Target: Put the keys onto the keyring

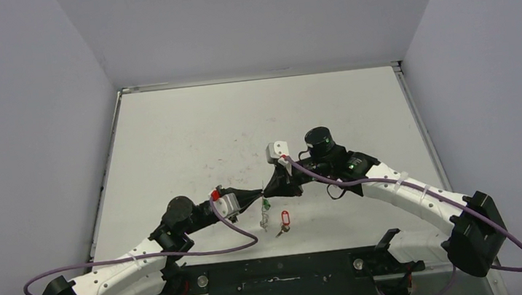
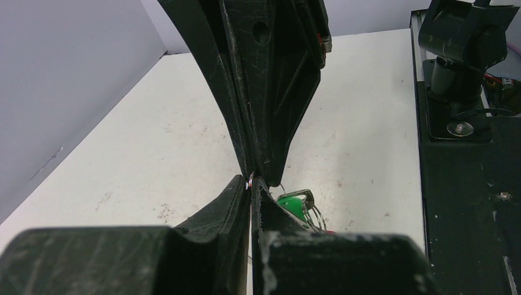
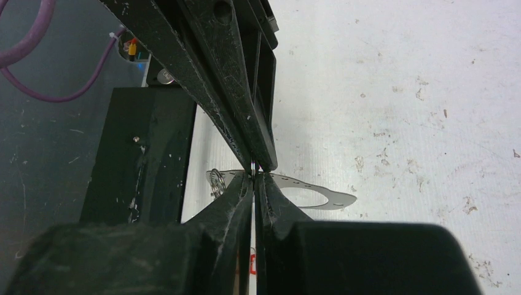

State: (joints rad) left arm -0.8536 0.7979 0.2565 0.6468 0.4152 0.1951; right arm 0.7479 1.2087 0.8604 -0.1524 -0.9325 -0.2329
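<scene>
L gripper [image 2: 251, 192] & R gripper [image 3: 253, 182] meet tip to tip over the table [image 1: 170, 150], centre-near. Both jaws are squeezed closed on a sliver of the keyring [image 2: 249, 180], w/ the rest of the wire showing below the fingers. Green-tag key [image 1: 265, 206] hangs just under the tips (can't tell if it touches the surface); red-tag key [image 1: 285, 220] lies flat just right of it, apart from both grippers.
</scene>
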